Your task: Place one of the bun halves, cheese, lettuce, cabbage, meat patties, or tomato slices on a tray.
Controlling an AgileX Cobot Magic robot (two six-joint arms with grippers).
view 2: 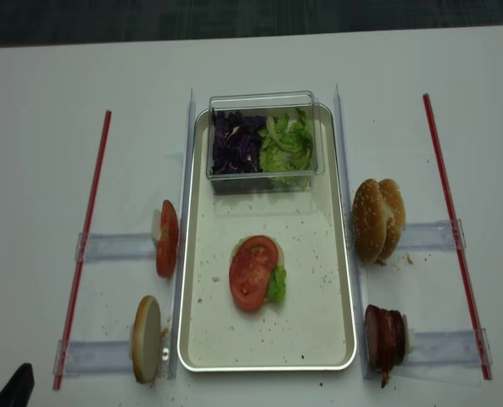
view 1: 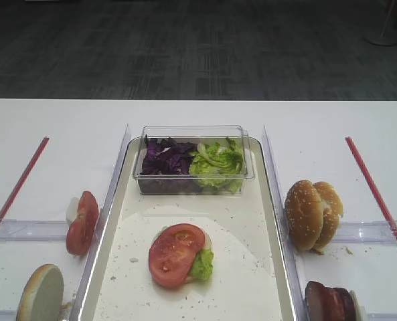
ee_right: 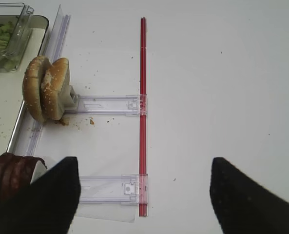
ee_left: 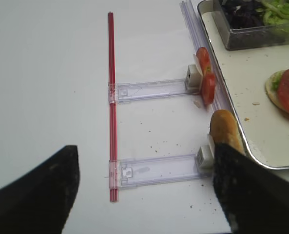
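Note:
On the tray [view 1: 245, 221] lies a stack topped by a tomato slice [view 1: 177, 254], with lettuce [view 1: 202, 265] poking out beside it. Left of the tray, more tomato slices [view 1: 82, 223] and a bun half [view 1: 41, 293] stand on edge. To the right stand two bun halves [view 1: 312, 214] and the meat patties [view 1: 329, 302]. Cabbage [view 1: 166, 159] and lettuce [view 1: 217, 160] fill a clear box. Cheese is out of view. My left gripper [ee_left: 144, 195] is open and empty over the table, its right finger next to the bun half [ee_left: 223, 129]. My right gripper [ee_right: 144, 195] is open and empty, right of the patties [ee_right: 10, 175].
The clear box [view 1: 193, 159] stands at the tray's far end. Clear plastic rails [view 1: 31, 229] and red strips [view 1: 375, 194] lie on the white table either side of the tray. Crumbs speckle the tray and the table.

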